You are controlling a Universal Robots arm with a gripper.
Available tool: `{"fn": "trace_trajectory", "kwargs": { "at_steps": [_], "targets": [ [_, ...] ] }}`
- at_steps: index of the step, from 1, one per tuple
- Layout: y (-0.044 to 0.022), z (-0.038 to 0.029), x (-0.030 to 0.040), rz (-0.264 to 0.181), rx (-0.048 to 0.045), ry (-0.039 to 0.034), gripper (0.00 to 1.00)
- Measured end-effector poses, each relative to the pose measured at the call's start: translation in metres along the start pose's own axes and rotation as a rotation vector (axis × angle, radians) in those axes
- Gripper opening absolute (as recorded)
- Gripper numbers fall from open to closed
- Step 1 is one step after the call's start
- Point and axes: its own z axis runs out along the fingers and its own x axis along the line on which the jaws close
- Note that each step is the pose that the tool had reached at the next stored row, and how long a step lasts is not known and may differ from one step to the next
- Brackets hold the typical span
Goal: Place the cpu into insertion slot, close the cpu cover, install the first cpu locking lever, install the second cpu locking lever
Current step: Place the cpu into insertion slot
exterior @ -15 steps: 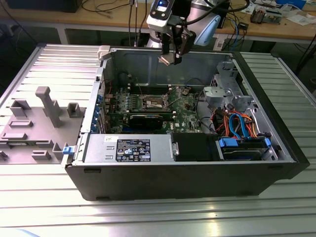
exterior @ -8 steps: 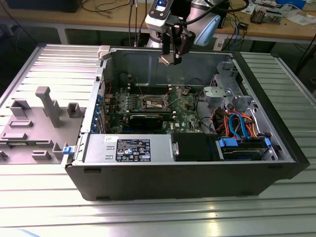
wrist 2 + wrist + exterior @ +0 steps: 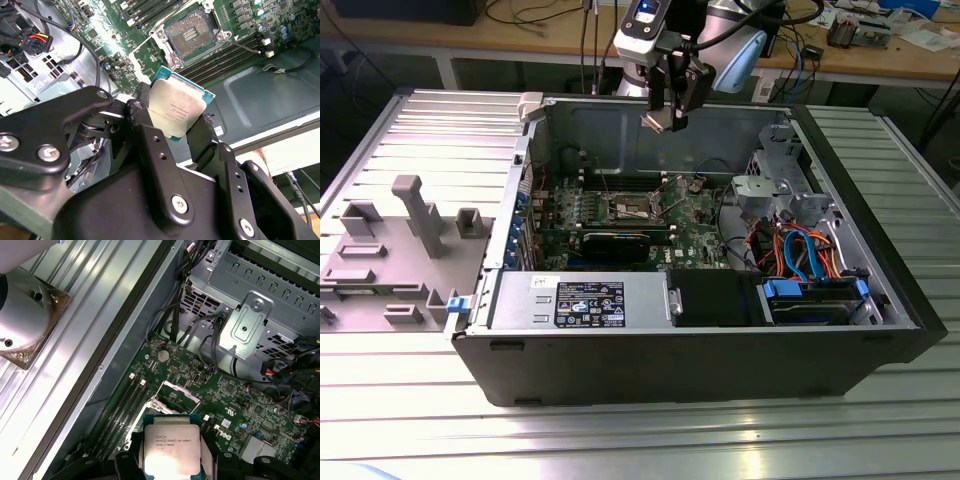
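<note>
Exterior view, from its left to its right:

1. A grey fixture plate [image 3: 410, 215] lies outside the case [image 3: 670, 360], at 9 o'clock from it. It plays no part at this stage.
2. The motherboard [image 3: 620, 215] lies flat on the case floor. The slot [image 3: 633, 208] sits near the board's middle. In the second wrist view the slot [image 3: 192, 35] shows a bare pin grid inside its metal rim, so no chip is seated.
3. The gripper [image 3: 660, 122] hangs above the case's rear wall, well clear of the board. Its fingers [image 3: 145, 112] pinch the cpu [image 3: 653, 122] by two opposite edges. In both wrist views the cpu [image 3: 177, 107] [image 3: 171, 447] shows its metal top to the cameras.
4. The drive cage [image 3: 770, 190] stands at 3 o'clock from the slot, apart from the gripper.

Governing relation: the slot lies at about 7 o'clock from the gripper, lower and toward the case front. The cpu is close to square, so no long axis applies. The chip looks tilted against the flat board; judged from this, it is carried but not yet placed.
</note>
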Motion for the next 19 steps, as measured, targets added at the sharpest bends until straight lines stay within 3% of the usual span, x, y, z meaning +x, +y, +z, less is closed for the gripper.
{"fn": "trace_trajectory", "kwargs": {
  "at_steps": [4,10,19],
  "targets": [
    [-0.0001,0.0002,0.0,0.022,-0.0003,-0.0019,0.54],
    [-0.0001,0.0007,0.0,0.099,-0.0006,-0.0092,0.54],
    [-0.0002,0.0019,0.0,0.104,-0.0007,-0.0097,0.54]
  ]
}}
